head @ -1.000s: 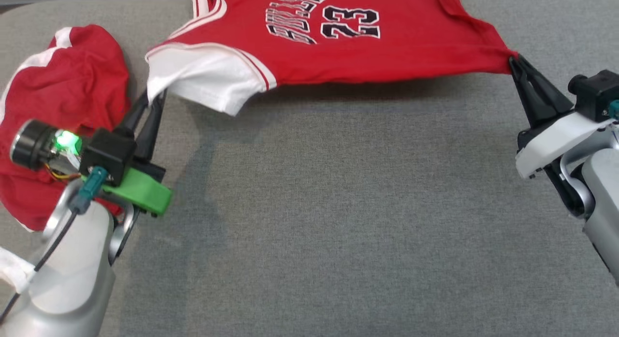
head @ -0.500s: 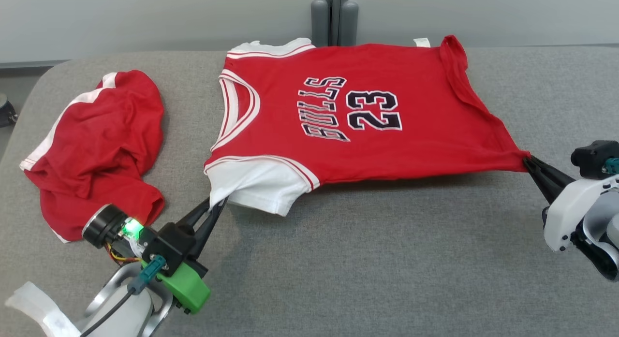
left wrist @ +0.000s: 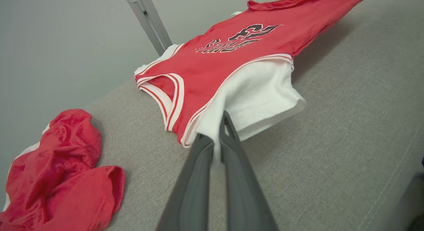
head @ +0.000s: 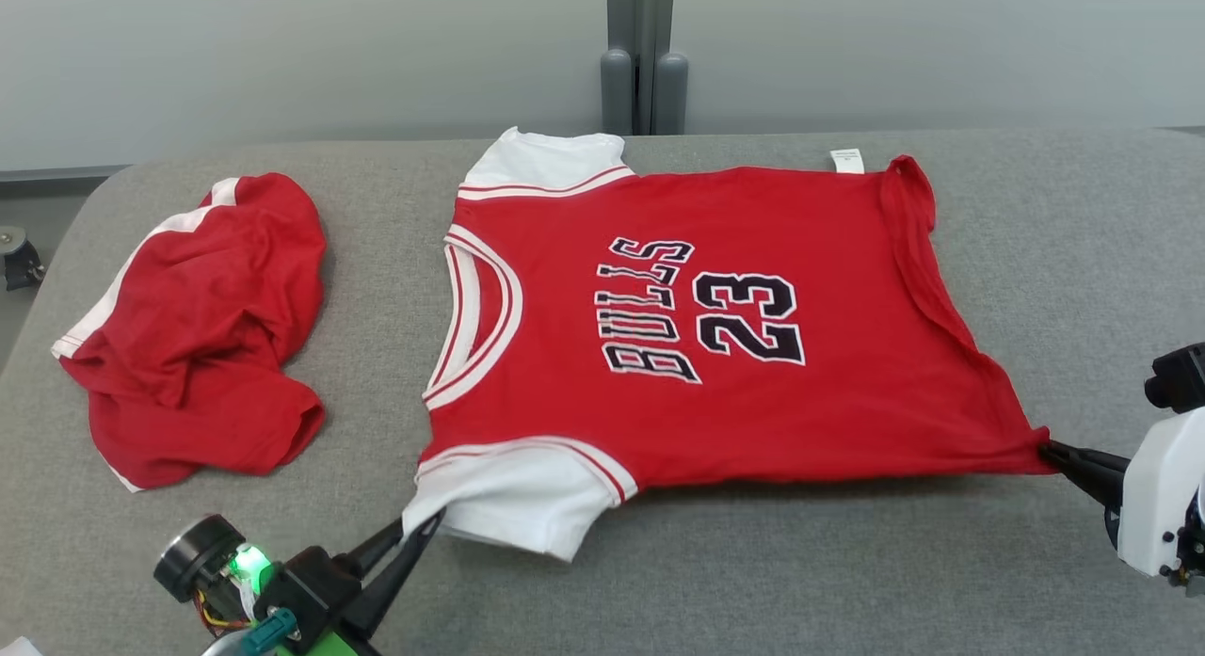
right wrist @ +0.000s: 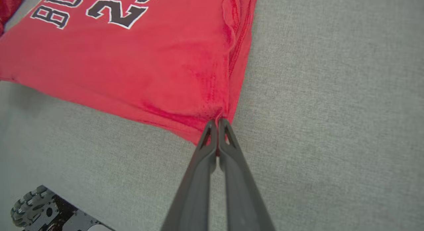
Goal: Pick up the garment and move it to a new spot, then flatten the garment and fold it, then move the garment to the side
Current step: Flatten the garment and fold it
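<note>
Spread face-up on the grey tabletop, the red jersey is pinched at its white sleeve edge by the left end effector and at its near hem corner by the right end effector; the cloth looks light, limp and stretchy, so seams and corners seem the best holds.

The red jersey, white-sleeved with BULLS 23 printed in black, lies spread face up mid-scene, neckline to the left, hem to the right, near sleeve and near hem corner drawn taut.
</note>
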You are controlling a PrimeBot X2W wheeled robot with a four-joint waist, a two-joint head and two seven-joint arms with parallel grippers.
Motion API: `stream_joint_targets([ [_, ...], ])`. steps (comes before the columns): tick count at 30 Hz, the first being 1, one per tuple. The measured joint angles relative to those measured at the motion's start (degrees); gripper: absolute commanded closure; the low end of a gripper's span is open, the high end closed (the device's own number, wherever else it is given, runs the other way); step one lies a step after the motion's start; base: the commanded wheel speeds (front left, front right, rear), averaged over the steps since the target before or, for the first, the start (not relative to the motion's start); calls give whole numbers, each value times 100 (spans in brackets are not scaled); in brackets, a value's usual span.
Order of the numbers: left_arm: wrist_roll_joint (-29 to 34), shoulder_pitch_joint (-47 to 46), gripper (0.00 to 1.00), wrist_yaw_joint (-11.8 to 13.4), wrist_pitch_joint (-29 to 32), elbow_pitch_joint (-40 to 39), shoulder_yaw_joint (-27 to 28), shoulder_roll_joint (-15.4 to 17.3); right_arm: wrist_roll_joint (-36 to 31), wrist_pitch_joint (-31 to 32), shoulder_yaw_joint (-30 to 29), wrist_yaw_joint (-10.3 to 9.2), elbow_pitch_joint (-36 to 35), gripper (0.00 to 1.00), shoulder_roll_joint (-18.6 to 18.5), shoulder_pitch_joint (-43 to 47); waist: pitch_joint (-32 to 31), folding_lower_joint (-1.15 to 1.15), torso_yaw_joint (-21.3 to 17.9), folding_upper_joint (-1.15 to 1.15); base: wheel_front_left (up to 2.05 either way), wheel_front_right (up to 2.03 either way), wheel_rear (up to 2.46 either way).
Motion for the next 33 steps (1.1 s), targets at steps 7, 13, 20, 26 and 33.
stream_joint_targets([
  [7,-577,209,100,0,474,-641,-172,545,397,684,20,0,-489,100,-399,80,147,0,-67,0,0,0,0],
  [13,-670,119,100,19,589,-831,-41,653,466,775,-207,0,-649,100,-472,-35,297,0,-89,0,0,0,0],
  [20,-512,-508,100,33,794,-809,-87,627,402,1033,-356,-1,-424,100,-166,-384,567,0,-110,0,0,0,0],
  [26,-392,-1222,100,16,1015,-546,-246,542,124,1234,-482,-1,-200,100,0,-883,867,0,-118,0,0,0,0],
  [33,-402,-2111,100,1,1065,-113,-686,352,-164,1230,-632,-1,113,100,243,-1377,1227,1,-124,0,0,0,0],
])
